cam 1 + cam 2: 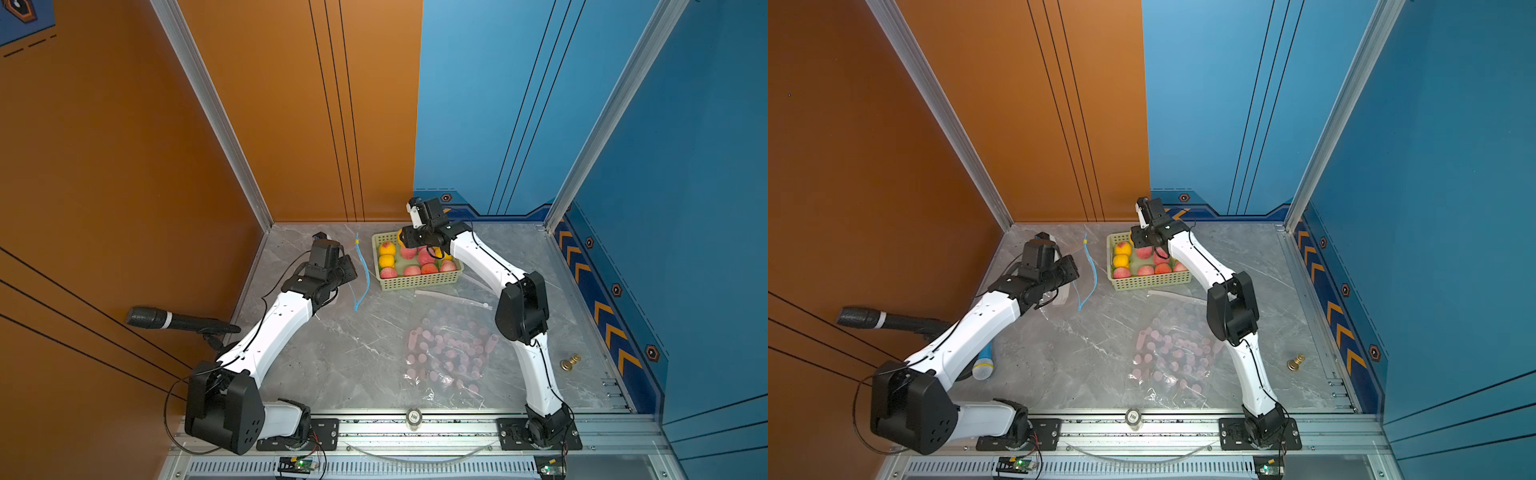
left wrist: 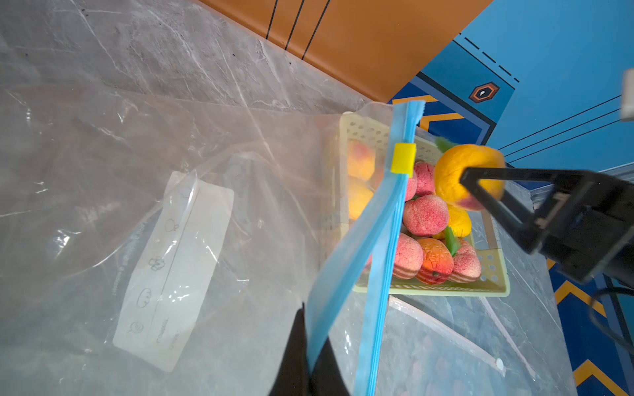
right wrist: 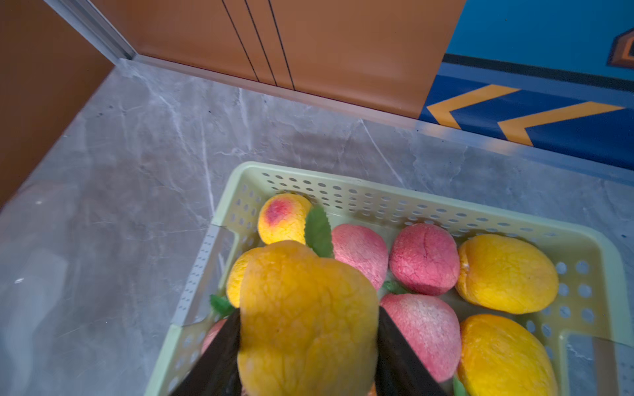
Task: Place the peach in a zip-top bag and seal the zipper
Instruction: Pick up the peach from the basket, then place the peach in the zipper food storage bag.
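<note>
Over the basket (image 1: 415, 282) at mid-frame in both top views, my right gripper (image 3: 308, 313) clamps the peach (image 3: 308, 274); left of it, my left gripper (image 2: 305, 343) is closed on the zip-top bag (image 2: 206, 171).

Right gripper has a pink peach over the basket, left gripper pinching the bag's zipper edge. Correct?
Not pink. The right wrist view shows the peach in the right gripper is yellow-orange. The rest stands: it is over the basket, and the left gripper pinches the zipper edge of the bag.
</note>
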`<state>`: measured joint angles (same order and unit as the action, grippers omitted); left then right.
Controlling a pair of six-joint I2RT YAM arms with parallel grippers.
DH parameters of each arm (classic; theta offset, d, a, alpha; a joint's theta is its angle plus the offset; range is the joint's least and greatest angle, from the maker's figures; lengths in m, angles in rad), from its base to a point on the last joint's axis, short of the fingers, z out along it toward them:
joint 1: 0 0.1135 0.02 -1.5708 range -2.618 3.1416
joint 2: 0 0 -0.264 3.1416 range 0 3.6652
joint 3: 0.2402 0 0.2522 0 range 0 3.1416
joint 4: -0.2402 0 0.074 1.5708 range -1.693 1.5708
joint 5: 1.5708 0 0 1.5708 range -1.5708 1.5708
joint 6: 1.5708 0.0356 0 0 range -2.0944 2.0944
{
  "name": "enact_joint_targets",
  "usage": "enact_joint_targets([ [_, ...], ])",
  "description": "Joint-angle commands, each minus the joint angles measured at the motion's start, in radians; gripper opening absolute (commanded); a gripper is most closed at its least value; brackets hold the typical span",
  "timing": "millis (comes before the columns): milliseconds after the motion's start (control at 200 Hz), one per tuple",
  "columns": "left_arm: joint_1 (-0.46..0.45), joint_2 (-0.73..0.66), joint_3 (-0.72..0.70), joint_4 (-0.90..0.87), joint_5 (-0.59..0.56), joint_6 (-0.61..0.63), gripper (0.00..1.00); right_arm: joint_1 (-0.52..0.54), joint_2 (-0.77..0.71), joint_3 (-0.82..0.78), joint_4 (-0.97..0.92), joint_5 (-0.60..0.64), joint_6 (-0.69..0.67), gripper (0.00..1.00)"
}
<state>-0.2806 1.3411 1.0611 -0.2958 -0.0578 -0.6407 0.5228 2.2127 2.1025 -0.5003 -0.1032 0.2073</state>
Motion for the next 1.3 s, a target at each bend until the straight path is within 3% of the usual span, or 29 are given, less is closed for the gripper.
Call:
enact_joint_targets([
  [0, 0.01, 0.006, 0.042, -0.008, 0.034, -0.012, 0.0, 0.018, -0.116, -0.091, 0.059, -0.084, 0.042, 0.29],
  [250, 0.014, 0.039, 0.092, -0.029, 0.069, -0.042, 0.0, 0.083, -0.374, -0.398, 0.24, -0.216, 0.163, 0.3],
  [431, -0.007, 0.062, 0.131, -0.026, 0.09, -0.054, 0.0, 0.155, -0.449, -0.52, 0.364, -0.256, 0.245, 0.3],
  [756, -0.041, 0.015, 0.136, -0.024, 0.108, -0.062, 0.0, 0.23, -0.359, -0.499, 0.435, -0.255, 0.298, 0.3],
  [1151, -0.061, -0.063, 0.138, -0.035, 0.129, -0.075, 0.0, 0.265, -0.299, -0.461, 0.31, -0.097, 0.245, 0.3],
  [1206, -0.072, -0.062, 0.147, -0.045, 0.129, -0.061, 0.0, 0.276, -0.299, -0.438, 0.269, -0.058, 0.222, 0.37],
  [1292, -0.087, -0.057, 0.163, -0.078, 0.097, -0.049, 0.0, 0.296, -0.297, -0.397, 0.209, -0.016, 0.176, 0.58],
])
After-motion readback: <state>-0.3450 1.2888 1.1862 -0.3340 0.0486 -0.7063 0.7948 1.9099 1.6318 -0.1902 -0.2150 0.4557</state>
